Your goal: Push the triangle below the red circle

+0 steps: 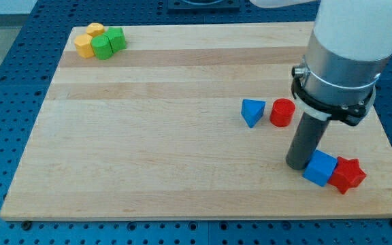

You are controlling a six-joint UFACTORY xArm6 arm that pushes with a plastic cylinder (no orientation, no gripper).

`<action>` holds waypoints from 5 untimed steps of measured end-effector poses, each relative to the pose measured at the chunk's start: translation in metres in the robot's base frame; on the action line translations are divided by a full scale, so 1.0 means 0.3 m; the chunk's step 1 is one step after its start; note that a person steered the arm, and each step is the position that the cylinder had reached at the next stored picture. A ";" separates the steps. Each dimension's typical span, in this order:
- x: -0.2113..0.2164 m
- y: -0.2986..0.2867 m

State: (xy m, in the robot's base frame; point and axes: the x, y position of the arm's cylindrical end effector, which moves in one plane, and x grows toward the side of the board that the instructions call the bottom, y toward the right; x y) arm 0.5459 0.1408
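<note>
The rod's tip rests on the worktop touching the blue cube, below the red circle and blue triangle; it has no fingers

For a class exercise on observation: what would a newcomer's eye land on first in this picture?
The thick white and grey arm at the view's right, its dark rod's tip touching a blue cube beside a red star-shaped block. Next, the blue triangle left of the red cylinder, and the yellow and green cluster top left.

Wooden board carries blue, red, yellow, green blocks.
</note>
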 end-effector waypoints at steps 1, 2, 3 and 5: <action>0.000 -0.001; -0.003 -0.081; -0.039 -0.203; -0.263 -0.451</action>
State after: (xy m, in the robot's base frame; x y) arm 0.4670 0.0056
